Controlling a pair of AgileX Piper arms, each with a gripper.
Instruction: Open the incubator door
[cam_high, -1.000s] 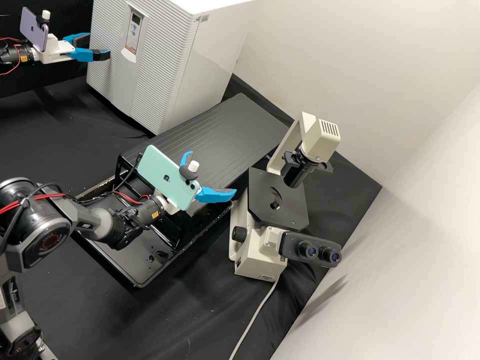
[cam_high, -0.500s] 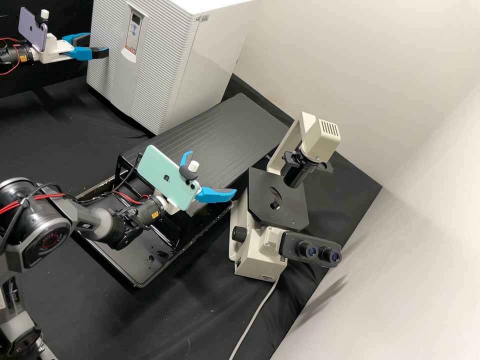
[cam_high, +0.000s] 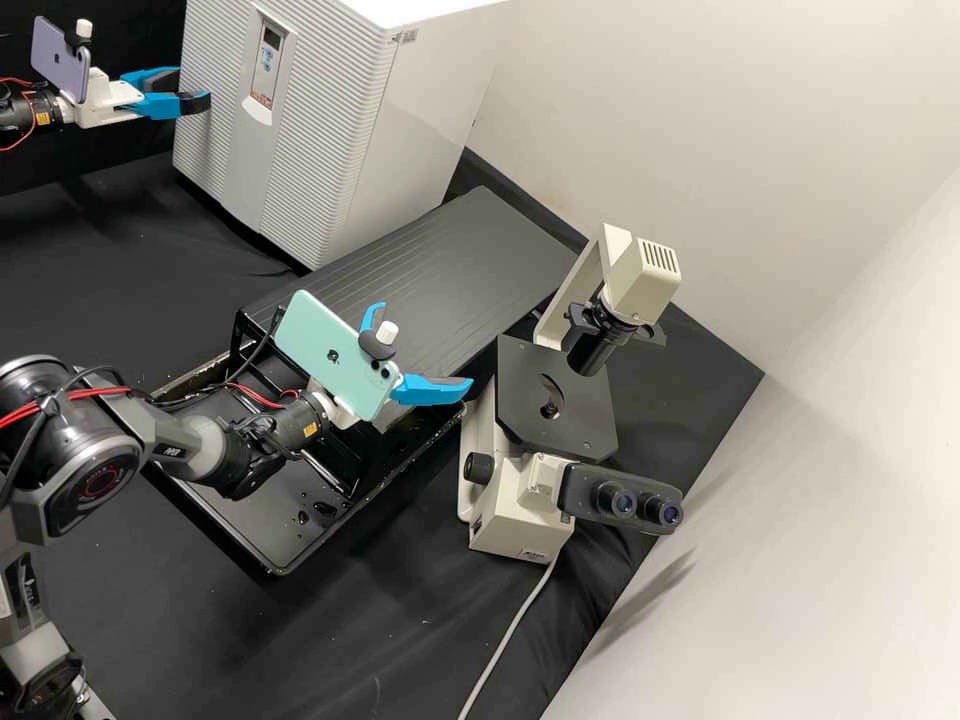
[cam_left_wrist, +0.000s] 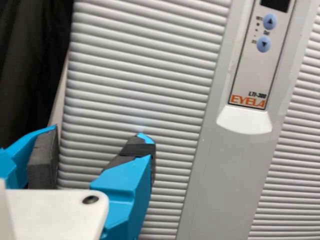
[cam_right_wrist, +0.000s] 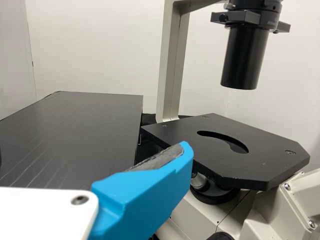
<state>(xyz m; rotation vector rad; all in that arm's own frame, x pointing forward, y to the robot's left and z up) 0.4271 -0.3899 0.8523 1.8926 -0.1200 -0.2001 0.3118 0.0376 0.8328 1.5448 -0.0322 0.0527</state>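
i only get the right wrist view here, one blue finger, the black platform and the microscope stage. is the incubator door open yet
Observer: No, the high view shows the incubator with its ribbed door looking shut, flush with the body.
Operator: ok and is the other gripper anywhere near it
Observer: Yes, the left gripper is in front of the door, by its edge farther from the platform, fingers apart.
Operator: what about my own gripper, i can't see its second finger
Observer: The high view shows the right gripper's second finger standing well apart from the one you see, so it is open.
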